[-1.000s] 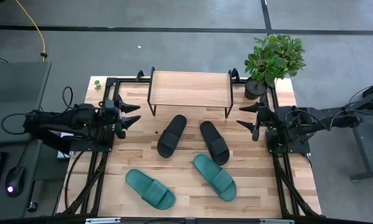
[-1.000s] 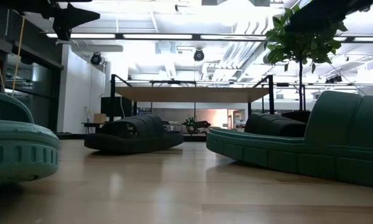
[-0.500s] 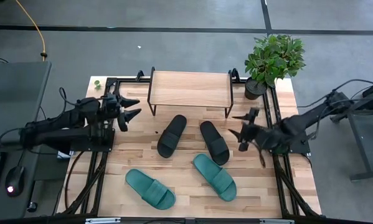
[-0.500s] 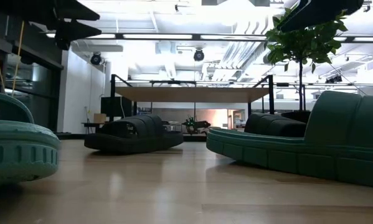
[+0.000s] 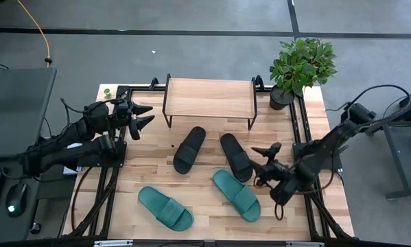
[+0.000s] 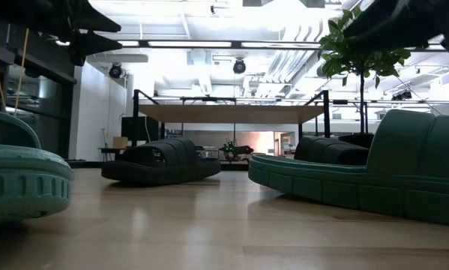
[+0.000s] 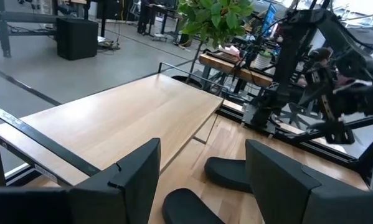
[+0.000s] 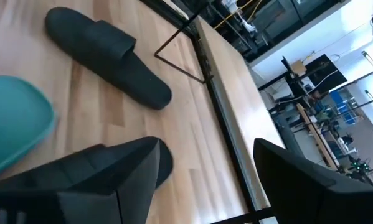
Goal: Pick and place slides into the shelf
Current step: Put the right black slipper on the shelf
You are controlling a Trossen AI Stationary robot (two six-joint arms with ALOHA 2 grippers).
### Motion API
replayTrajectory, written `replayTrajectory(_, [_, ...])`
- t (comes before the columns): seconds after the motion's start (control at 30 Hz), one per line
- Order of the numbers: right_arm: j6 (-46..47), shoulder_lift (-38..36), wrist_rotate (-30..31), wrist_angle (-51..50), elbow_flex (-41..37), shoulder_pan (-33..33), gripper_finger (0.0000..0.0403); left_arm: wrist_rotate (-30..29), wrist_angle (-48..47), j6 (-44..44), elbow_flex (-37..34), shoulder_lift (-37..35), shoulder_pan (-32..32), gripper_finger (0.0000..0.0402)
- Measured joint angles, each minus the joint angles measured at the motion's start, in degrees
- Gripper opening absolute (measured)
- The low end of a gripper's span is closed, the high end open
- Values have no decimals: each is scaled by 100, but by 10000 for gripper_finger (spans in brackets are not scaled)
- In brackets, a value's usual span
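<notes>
Two black slides [image 5: 190,149] [image 5: 236,156] lie sole-down mid-table, in front of the shelf [image 5: 208,99], which stands on thin black legs at the far edge. Two teal slides [image 5: 165,208] [image 5: 237,195] lie nearer the near edge. My right gripper [image 5: 263,159] is open and hangs just right of the right black slide, above the table, touching nothing. Its wrist view shows a black slide [image 8: 108,53] and a teal toe [image 8: 18,118] ahead. My left gripper [image 5: 142,116] is open, off the shelf's left end, facing the shelf board [image 7: 124,118].
A potted plant [image 5: 301,65] stands at the far right corner, beside the shelf. Black metal rails [image 5: 109,185] [image 5: 315,199] run along the table's left and right sides. Bare wood [image 5: 205,178] lies between the slides, and the space under the shelf board [image 6: 231,112] is open.
My right gripper has swung from the table's right edge toward the near-left, coming in over the table beside the right black slide and tipping downward. My left gripper has shifted slightly toward the far edge. Both stay open. No slide has moved.
</notes>
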Motion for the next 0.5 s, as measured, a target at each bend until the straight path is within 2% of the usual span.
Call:
replayTrajectory(0.23, [723, 760, -41, 0, 0, 218, 252, 177, -63, 4, 0, 0, 233, 216])
replayTrajectory(0.5, [1513, 1287, -484, -151, 0, 366, 252, 167, -81, 13, 0, -2, 215, 216])
